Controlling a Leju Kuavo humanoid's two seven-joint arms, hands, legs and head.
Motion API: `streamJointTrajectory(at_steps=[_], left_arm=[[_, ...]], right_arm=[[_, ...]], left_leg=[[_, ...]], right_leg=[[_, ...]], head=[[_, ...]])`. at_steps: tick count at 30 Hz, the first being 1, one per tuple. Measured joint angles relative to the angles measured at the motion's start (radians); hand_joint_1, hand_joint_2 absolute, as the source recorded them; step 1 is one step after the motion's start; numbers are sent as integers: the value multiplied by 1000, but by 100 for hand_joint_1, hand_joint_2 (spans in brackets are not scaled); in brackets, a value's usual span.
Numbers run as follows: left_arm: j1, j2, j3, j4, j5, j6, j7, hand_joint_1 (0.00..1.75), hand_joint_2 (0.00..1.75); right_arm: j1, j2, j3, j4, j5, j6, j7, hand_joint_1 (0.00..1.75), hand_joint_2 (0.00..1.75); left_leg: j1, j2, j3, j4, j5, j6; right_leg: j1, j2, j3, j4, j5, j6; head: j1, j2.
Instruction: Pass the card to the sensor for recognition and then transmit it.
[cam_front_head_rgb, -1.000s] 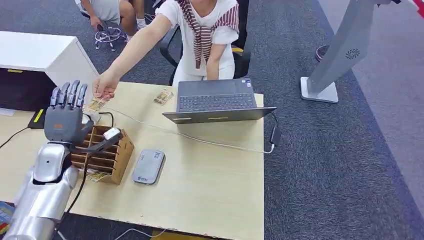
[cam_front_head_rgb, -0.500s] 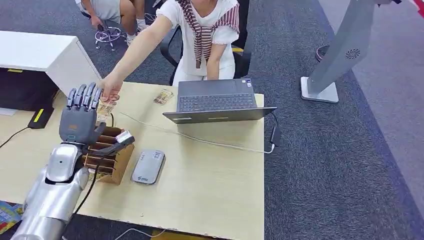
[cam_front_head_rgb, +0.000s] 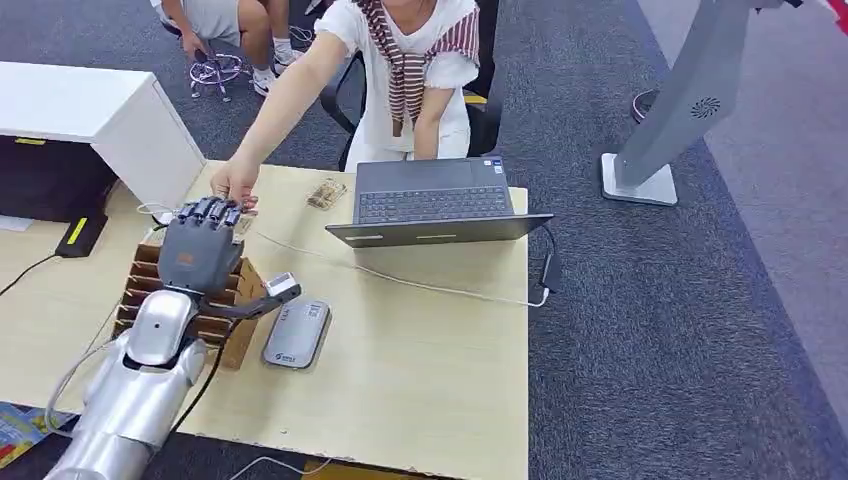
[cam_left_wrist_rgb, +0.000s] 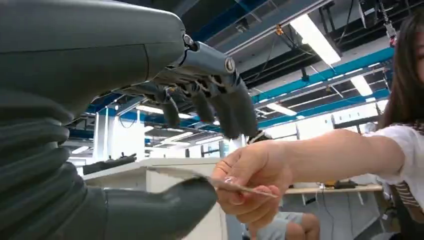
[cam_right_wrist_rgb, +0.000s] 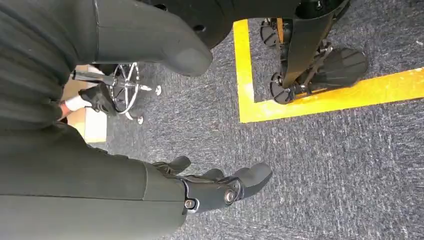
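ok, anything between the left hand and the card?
Nothing visible. In the left wrist view the card, pinched by the person's hand, lies in the gap between the left hand's thumb and fingers. Whether the thumb touches it is unclear.

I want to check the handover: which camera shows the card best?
The left wrist view: the card appears edge-on, pinched by the person's hand, between the left hand's thumb and fingers. In the head view only part of the card shows. The right wrist view looks at the carpet.
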Motion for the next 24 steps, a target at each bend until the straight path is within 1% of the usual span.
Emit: streamJointTrajectory(at_steps=[9,14,20,24], left_arm=[[-22,-24,-48,0,13,2,9,175,175],[-28,-38,-58,2,15,1,10,175,175],[-44,-52,-78,15,28,15,14,175,175],[-23,-53,-81,6,65,34,13,175,175]], right_arm=[[0,0,0,0,4,1,0,0,175],[0,0,0,0,6,9,0,0,175],[1,0,0,0,5,14,0,0,175],[1,0,-1,0,5,10,-1,0,175]], left_leg=[[0,0,0,0,0,0],[0,0,0,0,0,0],[0,0,0,0,0,0],[0,0,-1,0,0,0]], right_leg=[[0,0,0,0,0,0],[0,0,-1,0,0,0],[0,0,0,0,0,0],[0,0,0,0,0,0]], head=[[0,0],[0,0],[0,0],[0,0]])
